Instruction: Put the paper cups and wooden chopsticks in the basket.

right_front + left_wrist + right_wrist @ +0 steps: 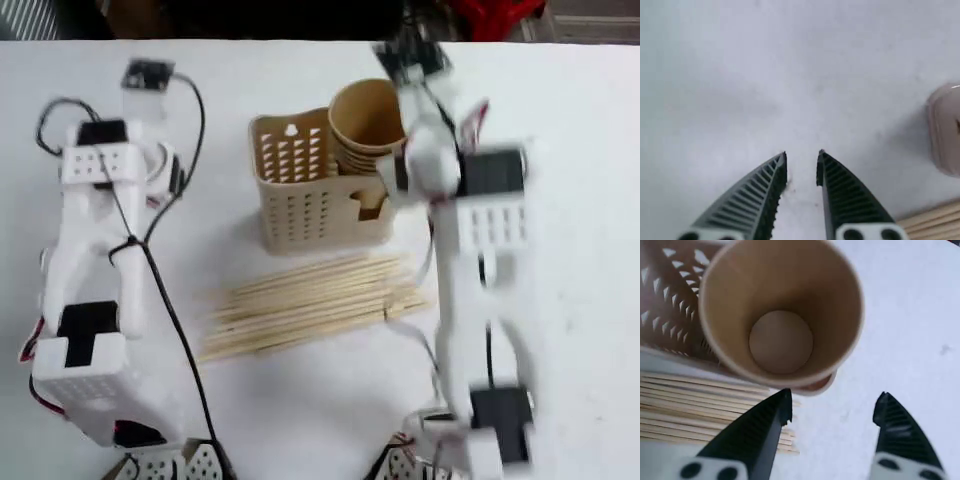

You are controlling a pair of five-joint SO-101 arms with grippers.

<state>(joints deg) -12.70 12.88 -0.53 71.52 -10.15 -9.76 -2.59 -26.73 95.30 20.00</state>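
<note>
High view, cups: paper cups (365, 120) stand nested at the end of the basket (300, 200) under the right arm (480, 230). They look light, thin-walled and likely crushable, so grip gently at the rim.
High view, sticks: wooden chopsticks (310, 305) lie loose on the table (560, 100) beside the basket, between both arms. They should be stiff, light and prone to roll, so pinch mid-length.
High view, left arm (95, 250): folded back, well apart from the basket.
Left wrist view, left gripper (802, 155): narrow gap, empty, over bare table.
Right wrist view, right gripper (834, 400): spread wide, empty, cup mouth just ahead of its fingertips.

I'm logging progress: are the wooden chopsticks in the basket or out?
Out. The wooden chopsticks lie in a loose pile on the table, beside the basket.
</note>
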